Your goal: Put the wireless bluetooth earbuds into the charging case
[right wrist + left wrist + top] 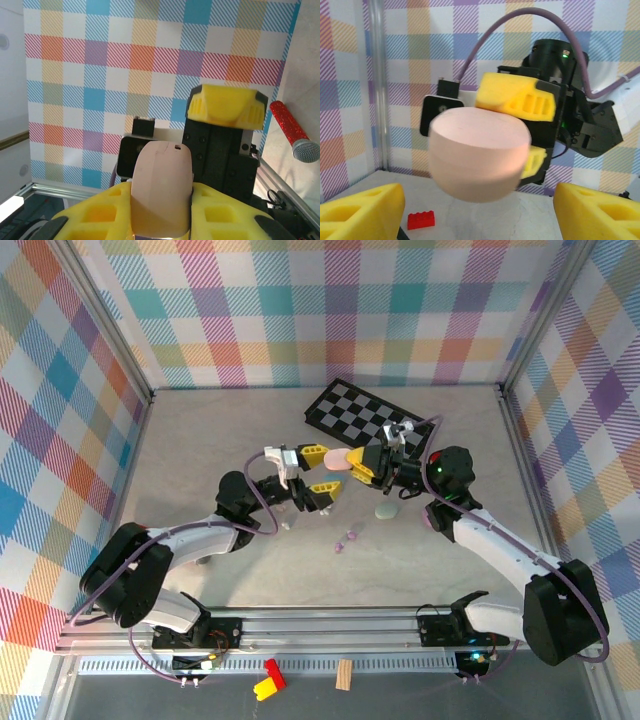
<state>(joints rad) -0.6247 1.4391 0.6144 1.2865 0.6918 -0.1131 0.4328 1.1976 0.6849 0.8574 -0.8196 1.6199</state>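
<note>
A pale pink pebble-shaped charging case (339, 459) hangs in the air above the table's middle. My right gripper (357, 464) is shut on it. In the right wrist view the case (161, 190) stands upright between my yellow fingers (85, 220), smooth broad side facing the camera. My left gripper (317, 470) faces it from the left and is open, one finger on each side of the case's end. In the left wrist view the case (480, 150) floats between my own fingertips (360, 212) without touching them. Two tiny purple earbuds (350, 536) lie on the table just below.
A pale green round case (386, 510) lies on the table by the right arm. A black-and-white checkerboard (370, 415) lies at the back. A red brick (421, 219) sits on the table. A red microphone (295, 135) lies at the left.
</note>
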